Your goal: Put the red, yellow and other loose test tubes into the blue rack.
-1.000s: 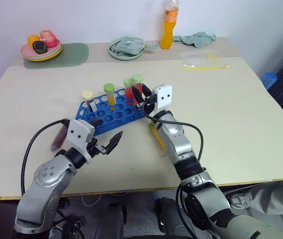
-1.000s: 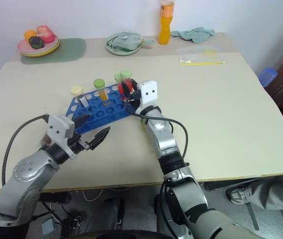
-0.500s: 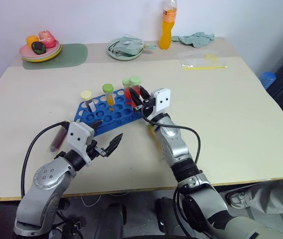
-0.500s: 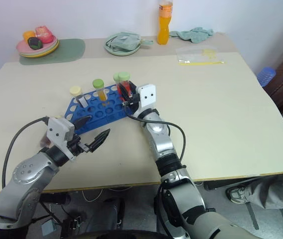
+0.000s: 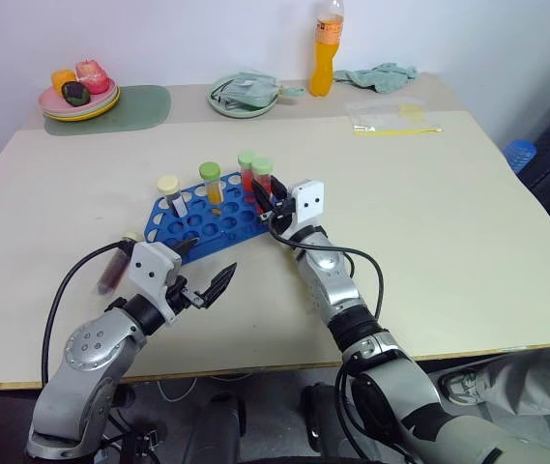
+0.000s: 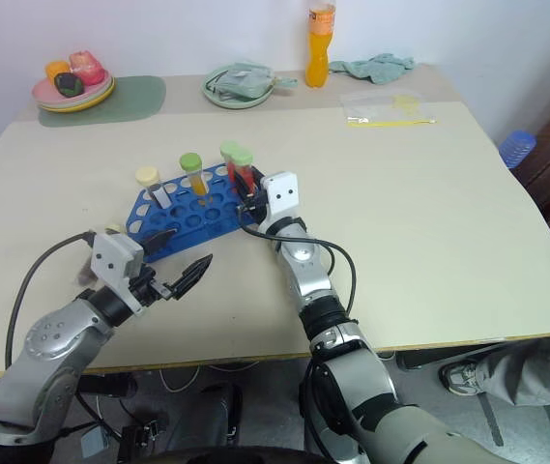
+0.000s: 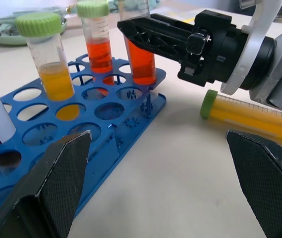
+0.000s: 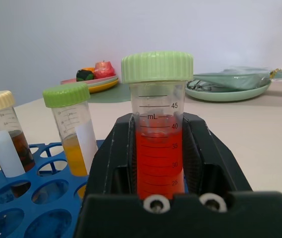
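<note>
At about 8 o'clock from the blue rack (image 5: 197, 227), what looks like a maroon tube (image 5: 110, 273) lies on the table (image 5: 448, 213) beside the left forearm, partly hidden. The left gripper (image 5: 207, 263) hovers empty at the rack's 6 o'clock edge with its fingers spread wide. In the rack a cream-capped tube (image 5: 170, 193) stands at the 9 o'clock end, then a yellow-orange tube (image 5: 213, 184), then a green-capped red one (image 5: 247, 172). At the rack's 3 o'clock corner the right gripper (image 5: 270, 201) has its fingers drawn narrow around the red tube (image 5: 262, 179). That tube is held upright with its foot not yet down in the corner hole. A loose yellow tube (image 7: 250, 116) lies on its side on the table at about 4 o'clock from that corner, under the right arm. The step in hand appears to be seating and letting go of the red tube. To do it well, the tube should rest at the bottom of its hole and stand plumb before the fingers part. They should part evenly, so that neither side drags the tube over. The gripper should then back straight away toward 4 o'clock, low enough to miss the cap. It must not nudge the neighbouring red tube or the light rack. The forearm should also lift clear of the yellow tube, which would likely roll if brushed.
</note>
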Tool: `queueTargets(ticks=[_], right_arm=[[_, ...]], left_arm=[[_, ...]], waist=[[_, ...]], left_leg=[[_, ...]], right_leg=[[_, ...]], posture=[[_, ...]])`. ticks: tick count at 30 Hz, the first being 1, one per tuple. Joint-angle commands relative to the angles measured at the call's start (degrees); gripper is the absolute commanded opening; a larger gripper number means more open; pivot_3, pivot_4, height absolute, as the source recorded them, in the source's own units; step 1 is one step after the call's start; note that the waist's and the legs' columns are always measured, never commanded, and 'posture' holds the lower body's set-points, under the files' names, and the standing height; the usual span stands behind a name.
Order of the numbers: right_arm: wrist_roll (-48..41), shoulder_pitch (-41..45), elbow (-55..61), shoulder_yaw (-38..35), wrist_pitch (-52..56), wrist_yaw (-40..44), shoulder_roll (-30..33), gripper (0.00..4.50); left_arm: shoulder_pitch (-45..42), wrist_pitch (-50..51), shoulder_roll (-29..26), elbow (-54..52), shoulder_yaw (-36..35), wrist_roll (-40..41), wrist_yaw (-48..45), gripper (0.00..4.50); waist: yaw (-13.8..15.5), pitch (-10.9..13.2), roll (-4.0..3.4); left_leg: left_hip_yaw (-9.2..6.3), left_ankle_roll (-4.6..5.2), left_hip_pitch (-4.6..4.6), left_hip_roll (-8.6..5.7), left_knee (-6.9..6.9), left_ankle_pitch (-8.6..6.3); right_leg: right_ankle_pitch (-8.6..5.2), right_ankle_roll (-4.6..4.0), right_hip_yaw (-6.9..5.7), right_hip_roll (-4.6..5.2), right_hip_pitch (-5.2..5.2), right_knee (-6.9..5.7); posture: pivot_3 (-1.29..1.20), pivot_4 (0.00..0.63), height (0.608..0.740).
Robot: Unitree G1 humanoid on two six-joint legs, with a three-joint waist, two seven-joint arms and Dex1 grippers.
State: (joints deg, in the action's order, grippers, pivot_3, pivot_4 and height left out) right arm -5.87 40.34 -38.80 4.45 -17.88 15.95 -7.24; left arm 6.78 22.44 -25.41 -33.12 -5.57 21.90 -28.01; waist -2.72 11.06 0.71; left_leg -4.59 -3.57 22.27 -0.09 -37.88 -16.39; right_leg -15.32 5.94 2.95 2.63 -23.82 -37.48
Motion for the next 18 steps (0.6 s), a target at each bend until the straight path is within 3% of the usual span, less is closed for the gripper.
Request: queueTargets(ticks=[1,4,10,14,18], right_arm=[[-0.86,0.45,2.72,0.01,-0.34,1.27,-1.36,2.9],[0.48,-0.83,6.93,0.53,0.78,0.68,-0.26,4.4],[-9.29,-8.14,37.44,-2.18,24.11,6.54,9.7,4.46],[-19.01,-11.51,53.28,-5.17,48.4,10.1,22.67,4.46],[-21.17,-10.52,61.94,-1.4,73.03,11.4,37.81,4.46]], left_arm=[[0.92,-2.7,0.14,0.17,-0.93,-0.25,-0.53,4.5],[1.43,-3.67,0.3,0.53,-0.8,-0.41,-0.55,4.5],[2.19,-4.96,0.89,0.83,-0.72,-0.42,-0.27,4.5],[1.37,-3.81,0.49,-0.05,-0.3,0.34,-0.33,4.5],[-0.58,-2.36,-1.22,-0.11,1.72,0.87,-2.95,4.5]], waist=[[0.05,0.0,0.0],[0.07,0.0,-0.01],[0.82,0.01,-0.02],[0.78,0.01,-0.02],[0.39,0.01,-0.03]], left_leg=[[0.0,0.0,0.0,0.0,0.0,0.0],[0.0,0.0,0.01,0.0,0.0,0.0],[-0.09,0.0,0.08,-0.04,-0.02,0.0],[-0.09,0.01,0.08,-0.05,-0.03,-0.01],[-0.08,0.02,0.05,-0.04,-0.02,-0.01]], right_leg=[[0.0,0.0,0.0,0.0,-0.01,0.0],[0.0,0.0,0.0,0.01,-0.01,0.0],[0.0,0.0,-0.02,0.09,0.0,0.05],[0.0,0.0,-0.03,0.09,0.05,0.11],[-0.02,-0.03,-0.05,0.04,0.08,0.11]], posture=[[0.0,0.15,0.74],[0.0,0.15,0.74],[0.0,0.15,0.74],[0.0,0.15,0.74],[0.0,0.15,0.74]])
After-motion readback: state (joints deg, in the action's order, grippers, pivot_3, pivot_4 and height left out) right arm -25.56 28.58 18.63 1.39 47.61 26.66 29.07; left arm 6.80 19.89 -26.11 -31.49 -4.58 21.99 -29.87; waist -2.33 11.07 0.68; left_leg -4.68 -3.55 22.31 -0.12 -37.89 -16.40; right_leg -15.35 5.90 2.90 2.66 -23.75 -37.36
